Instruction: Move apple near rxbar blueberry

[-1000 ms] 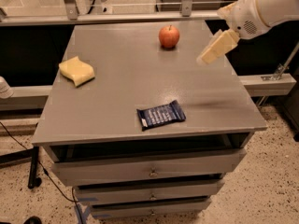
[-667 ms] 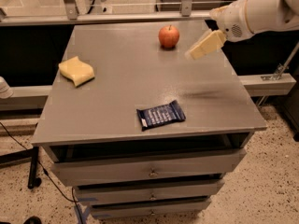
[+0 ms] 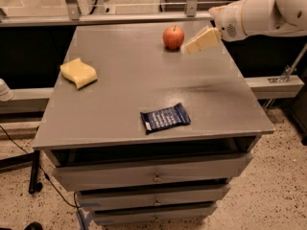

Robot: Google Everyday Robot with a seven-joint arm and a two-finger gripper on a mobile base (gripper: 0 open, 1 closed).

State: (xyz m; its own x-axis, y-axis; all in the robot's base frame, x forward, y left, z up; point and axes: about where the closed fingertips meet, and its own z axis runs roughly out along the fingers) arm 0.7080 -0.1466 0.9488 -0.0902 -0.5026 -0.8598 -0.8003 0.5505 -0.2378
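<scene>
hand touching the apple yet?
Not yet. In the camera view the hand sits close beside the apple; their outlines nearly meet, with no contact.

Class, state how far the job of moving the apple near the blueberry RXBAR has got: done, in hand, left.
Done: nothing; the apple sits at the far side of the table, well apart from the rxbar blueberry near the front edge. In hand: the gripper hangs close beside the apple, not yet lifting it. Left: grasp, carry, set it beside the bar.

One apple, one rxbar blueberry, one yellow sponge — and one end effector, just beside the apple.
</scene>
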